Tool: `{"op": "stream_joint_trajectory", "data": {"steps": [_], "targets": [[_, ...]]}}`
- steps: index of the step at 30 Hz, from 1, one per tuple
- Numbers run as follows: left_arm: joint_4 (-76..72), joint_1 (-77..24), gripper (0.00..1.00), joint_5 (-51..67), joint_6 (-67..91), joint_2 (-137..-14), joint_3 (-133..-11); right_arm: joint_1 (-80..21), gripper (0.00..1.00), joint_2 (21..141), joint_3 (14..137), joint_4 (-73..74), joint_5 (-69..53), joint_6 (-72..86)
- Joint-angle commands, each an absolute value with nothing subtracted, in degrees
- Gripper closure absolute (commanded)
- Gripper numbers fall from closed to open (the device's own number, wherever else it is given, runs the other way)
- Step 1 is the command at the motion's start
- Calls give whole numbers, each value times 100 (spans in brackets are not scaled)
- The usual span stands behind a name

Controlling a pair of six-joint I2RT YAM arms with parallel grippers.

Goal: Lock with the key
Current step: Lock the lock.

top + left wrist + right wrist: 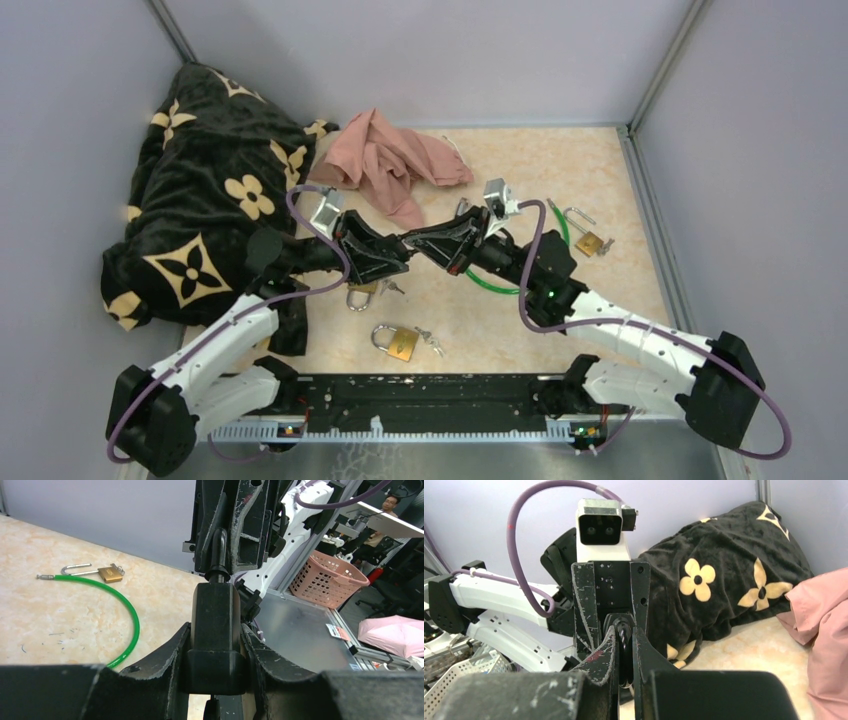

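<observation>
Both grippers meet above the middle of the table. My left gripper is shut on the body of a black padlock, one finger on each side of it. The lock's dark shackle runs up between the fingers of my right gripper, which is shut on it; the shackle shows as a thin dark bar in the right wrist view. A small dark stub sticks out under the lock's lower end; I cannot tell whether it is the key.
Three brass padlocks lie on the table. One is in front with small keys. Another is under the left gripper. A third is at the right by a green cable. Pink cloth and black flowered blanket fill the back left.
</observation>
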State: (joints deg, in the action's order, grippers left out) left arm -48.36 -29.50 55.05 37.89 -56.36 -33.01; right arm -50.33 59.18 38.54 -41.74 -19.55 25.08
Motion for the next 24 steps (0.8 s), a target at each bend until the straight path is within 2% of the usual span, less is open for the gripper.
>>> {"op": "stream_joint_trajectory", "data": {"steps": [1, 18, 24], "targets": [[-5156, -2905, 100, 5194, 3600, -5549, -3974, -5309, 100, 6188, 3429, -2803, -2591, 2272], [-4651, -2751, 100, 5263, 3299, -5516, -4033, -5313, 100, 5784, 2821, -2938, -2554, 2380], [-4718, -2750, 100, 5278, 3377, -5555, -3942, -5419, 100, 6021, 2839, -3323, -2597, 2419]]}}
